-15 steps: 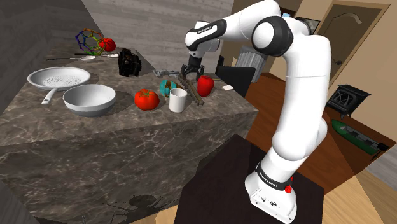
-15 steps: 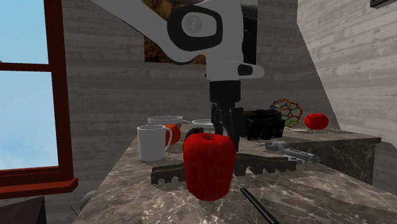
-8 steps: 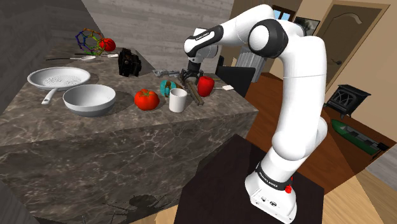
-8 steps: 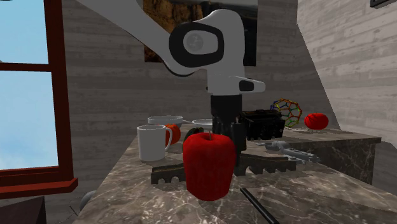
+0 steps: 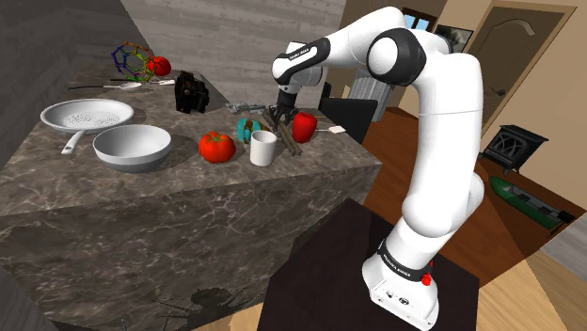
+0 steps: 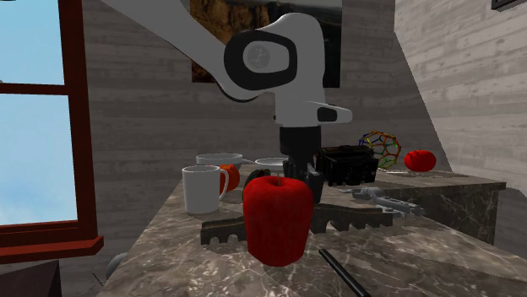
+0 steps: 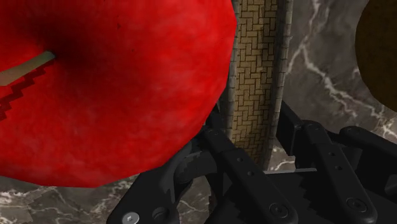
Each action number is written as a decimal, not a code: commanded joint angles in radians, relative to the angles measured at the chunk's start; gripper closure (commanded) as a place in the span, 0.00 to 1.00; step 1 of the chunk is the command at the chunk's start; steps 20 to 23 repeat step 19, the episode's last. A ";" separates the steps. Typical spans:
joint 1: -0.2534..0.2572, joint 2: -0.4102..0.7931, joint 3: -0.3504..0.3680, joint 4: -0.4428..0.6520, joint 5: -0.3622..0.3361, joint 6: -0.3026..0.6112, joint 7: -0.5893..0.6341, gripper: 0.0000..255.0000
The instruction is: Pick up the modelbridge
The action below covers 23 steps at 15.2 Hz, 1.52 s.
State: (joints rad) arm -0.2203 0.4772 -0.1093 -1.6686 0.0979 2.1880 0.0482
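Observation:
The model bridge point(image 5: 293, 141) is a long dark piece with toothed sides point(image 6: 359, 218) and a tan brick-patterned deck point(image 7: 257, 70). It lies flat on the marble counter point(image 5: 188, 188), between a white mug point(image 5: 262, 148) and a red apple point(image 5: 303, 125). My gripper point(image 5: 282, 116) points straight down at the bridge's middle point(image 6: 305, 187). In the wrist view the black fingers point(image 7: 224, 153) clasp the deck from both sides, so the gripper point(image 7: 261, 145) is shut on it. The apple point(image 7: 108, 83) sits close beside one finger.
On the counter also stand a tomato point(image 5: 215, 146), a white bowl point(image 5: 132, 146), a white colander pan point(image 5: 87, 115), a black boxy object point(image 5: 191, 91) and a wire ball point(image 5: 132, 59) with another red fruit. The counter's edge drops off just past the apple.
The gripper came down over the bridge with open fingers, then the fingers shut on the deck. The bridge and the apple have not moved.

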 commanded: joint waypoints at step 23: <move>0.002 -0.072 -0.006 0.099 -0.014 -0.172 0.013 1.00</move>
